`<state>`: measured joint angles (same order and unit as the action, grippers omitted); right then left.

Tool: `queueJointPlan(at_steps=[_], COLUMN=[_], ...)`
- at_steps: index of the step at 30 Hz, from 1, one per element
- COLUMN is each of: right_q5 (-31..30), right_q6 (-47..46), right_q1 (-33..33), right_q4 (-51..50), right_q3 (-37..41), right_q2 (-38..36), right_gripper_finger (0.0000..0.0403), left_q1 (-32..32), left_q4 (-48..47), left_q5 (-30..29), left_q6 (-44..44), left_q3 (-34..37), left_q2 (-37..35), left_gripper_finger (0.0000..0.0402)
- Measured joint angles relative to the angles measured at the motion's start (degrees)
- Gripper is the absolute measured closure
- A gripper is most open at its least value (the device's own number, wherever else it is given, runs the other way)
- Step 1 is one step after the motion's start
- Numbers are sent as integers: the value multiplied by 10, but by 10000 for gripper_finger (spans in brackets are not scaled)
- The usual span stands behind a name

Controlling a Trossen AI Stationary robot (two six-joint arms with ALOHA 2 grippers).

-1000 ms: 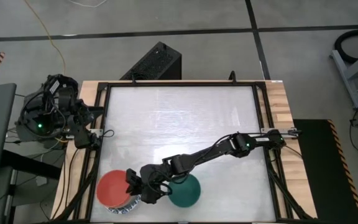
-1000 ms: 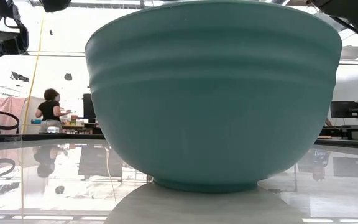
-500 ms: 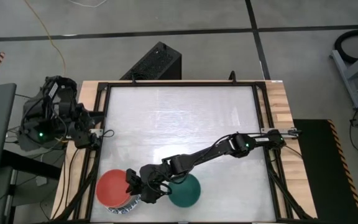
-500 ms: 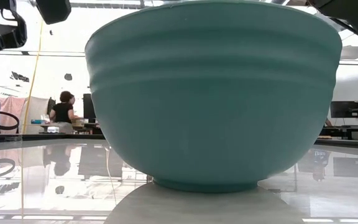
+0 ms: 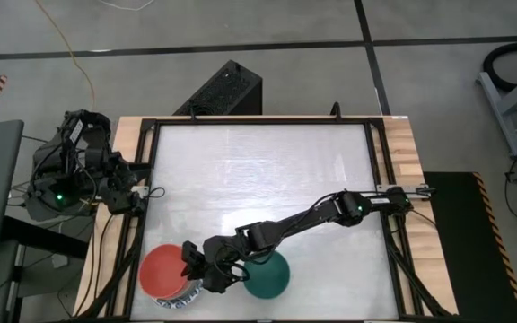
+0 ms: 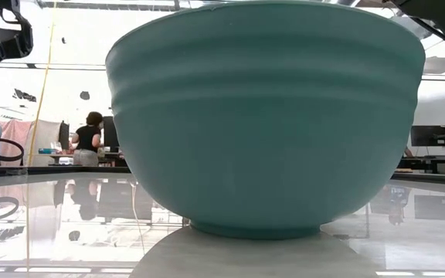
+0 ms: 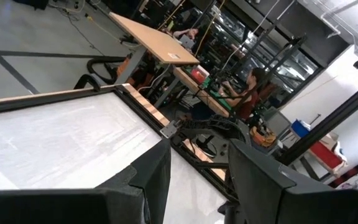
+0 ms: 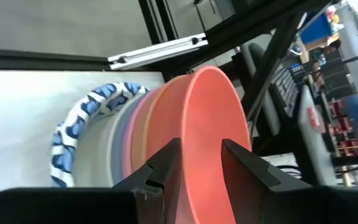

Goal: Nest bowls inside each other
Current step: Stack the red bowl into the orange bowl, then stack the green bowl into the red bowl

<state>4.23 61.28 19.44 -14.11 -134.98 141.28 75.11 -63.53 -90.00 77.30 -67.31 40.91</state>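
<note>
A stack of nested bowls stands near the table's near edge at the left. Its top bowl is red [image 5: 162, 272] and its bottom bowl is white with a blue pattern [image 8: 73, 137]. Just to its right a green bowl [image 5: 266, 275] rests upright on its foot and fills the low view [image 6: 265, 116]. My right gripper [image 8: 201, 165] reaches level across the green bowl and is open at the red bowl's right rim [image 8: 188, 124]. One finger is outside the wall and one inside, and I cannot tell whether either touches. My left gripper [image 7: 197, 168] is open and holds nothing. Its arm [image 5: 70, 170] is folded beyond the table's left edge.
Black rails [image 5: 151, 179] frame the white tabletop. A black box [image 5: 227, 90] sits on the floor beyond the far edge. A person [image 6: 90, 139] stands in the room behind the table.
My left arm has shifted a little toward the near side beside the table's left edge. The right gripper and all the bowls stay where they were.
</note>
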Motion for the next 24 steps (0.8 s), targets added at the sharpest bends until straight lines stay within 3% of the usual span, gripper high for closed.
queueJointPlan(at_steps=[15, 24], right_q5=[17, -61], right_q6=[-58, -45], right_q1=[-2, 2], right_q4=[-63, -90], right_q3=[1, 1], right_q2=[5, -31], right_gripper_finger=[269, 269], left_q1=[0, 0], left_q4=[0, 0], left_q5=[0, 0], left_q6=[6, 20], left_q3=[0, 0], left_q2=[0, 0], left_gripper_finger=[253, 253])
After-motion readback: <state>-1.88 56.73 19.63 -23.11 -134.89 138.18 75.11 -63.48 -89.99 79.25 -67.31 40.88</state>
